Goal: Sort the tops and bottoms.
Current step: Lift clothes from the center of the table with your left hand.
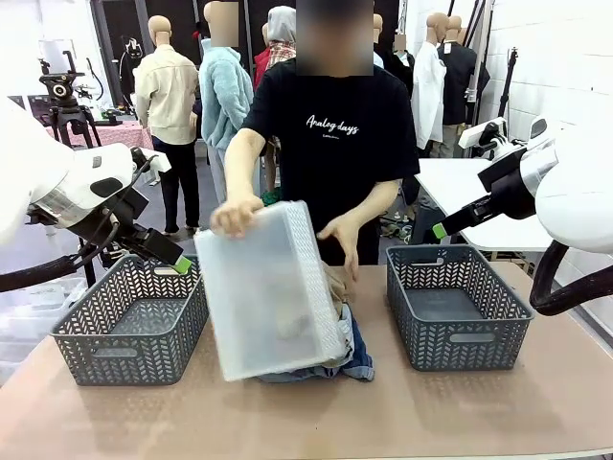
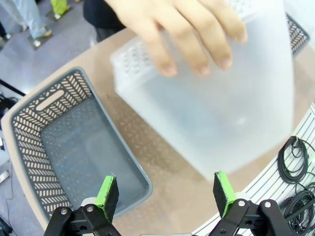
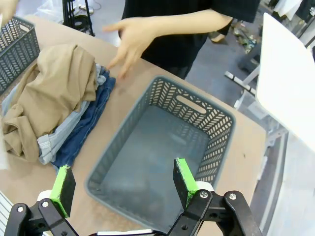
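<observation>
Loosely, tan top (image 3: 49, 93) heaped along denim bottoms (image 3: 81, 130), left gripper (image 2: 166, 194) and right gripper (image 3: 123, 184) spread

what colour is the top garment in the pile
Tan garment, best in the right wrist view.

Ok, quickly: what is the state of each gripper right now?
Left gripper: open, holding nothing.
Right gripper: open, holding nothing.
</observation>
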`<state>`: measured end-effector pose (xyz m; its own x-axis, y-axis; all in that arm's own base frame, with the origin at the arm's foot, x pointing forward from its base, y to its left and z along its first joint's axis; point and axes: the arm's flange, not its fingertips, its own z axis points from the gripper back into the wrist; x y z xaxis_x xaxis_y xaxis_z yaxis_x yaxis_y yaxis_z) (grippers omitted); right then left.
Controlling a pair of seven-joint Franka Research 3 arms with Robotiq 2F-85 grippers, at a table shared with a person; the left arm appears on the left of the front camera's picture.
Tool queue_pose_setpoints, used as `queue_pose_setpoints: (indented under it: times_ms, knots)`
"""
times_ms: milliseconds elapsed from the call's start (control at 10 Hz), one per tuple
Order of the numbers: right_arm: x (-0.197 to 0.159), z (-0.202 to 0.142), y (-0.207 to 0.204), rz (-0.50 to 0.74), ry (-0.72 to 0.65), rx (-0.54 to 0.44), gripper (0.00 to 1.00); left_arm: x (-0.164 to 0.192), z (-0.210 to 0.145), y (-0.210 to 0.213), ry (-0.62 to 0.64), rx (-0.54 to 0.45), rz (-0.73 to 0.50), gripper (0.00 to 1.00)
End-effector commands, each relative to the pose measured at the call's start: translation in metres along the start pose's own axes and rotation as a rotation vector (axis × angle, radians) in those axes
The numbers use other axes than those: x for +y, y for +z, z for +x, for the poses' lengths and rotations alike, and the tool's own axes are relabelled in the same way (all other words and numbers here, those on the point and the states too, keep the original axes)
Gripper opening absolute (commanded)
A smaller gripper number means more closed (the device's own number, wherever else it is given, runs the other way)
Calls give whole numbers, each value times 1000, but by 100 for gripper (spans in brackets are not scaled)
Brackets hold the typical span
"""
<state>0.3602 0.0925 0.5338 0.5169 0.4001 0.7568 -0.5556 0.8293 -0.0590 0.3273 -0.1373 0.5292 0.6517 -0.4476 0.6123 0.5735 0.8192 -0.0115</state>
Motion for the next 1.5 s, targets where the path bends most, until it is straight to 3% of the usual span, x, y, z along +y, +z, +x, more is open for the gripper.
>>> queue_pose_setpoints:
  times_ms: [0,1400]
  knots:
    - [-1,-1,-1,8,5,0,100,2,0,2,5,-4,-7,100]
    - [-1,-1,-1,8,5,0,100,2,0,2,5,-4,-7,100]
